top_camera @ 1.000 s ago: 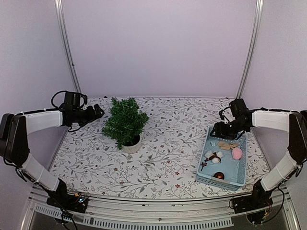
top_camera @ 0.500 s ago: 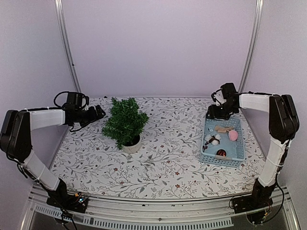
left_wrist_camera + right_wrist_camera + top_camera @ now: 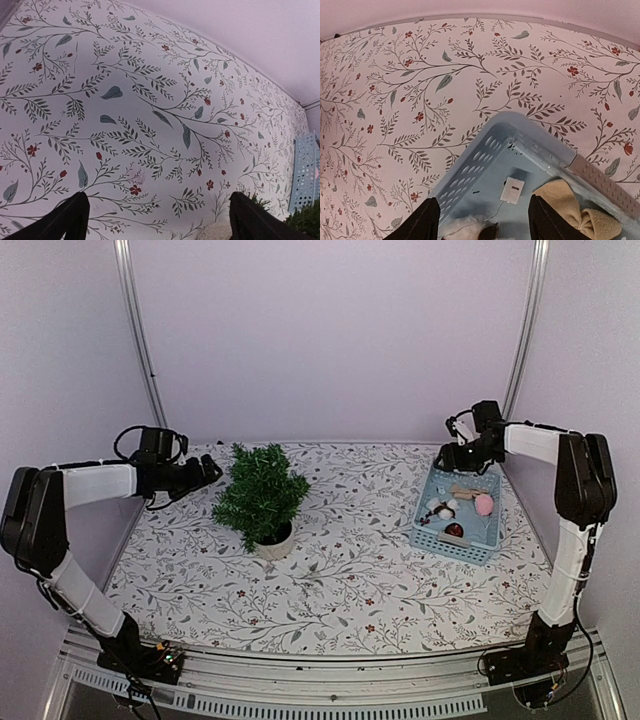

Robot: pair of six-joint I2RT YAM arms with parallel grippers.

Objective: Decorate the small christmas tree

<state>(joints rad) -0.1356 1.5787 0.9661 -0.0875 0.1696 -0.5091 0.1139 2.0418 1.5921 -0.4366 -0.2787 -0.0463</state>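
Top external view shows one small christmas tree [image 3: 260, 492], two grippers and one light blue basket [image 3: 455, 550]. Five ornaments lie in the basket: a pink pompom [image 3: 484, 503], a dark red ball [image 3: 455, 530], a tan bow [image 3: 464, 490], a white cotton sprig and a small white piece [image 3: 440, 508]. The tree stands upright at centre left, bushy and dark green, in a round white pot [image 3: 274, 541]. The left gripper [image 3: 205, 473], just left of the tree, is spread wide and holds nothing. The right gripper [image 3: 447, 456] is part open over the basket's far end; whether it pinches the wall I cannot tell.
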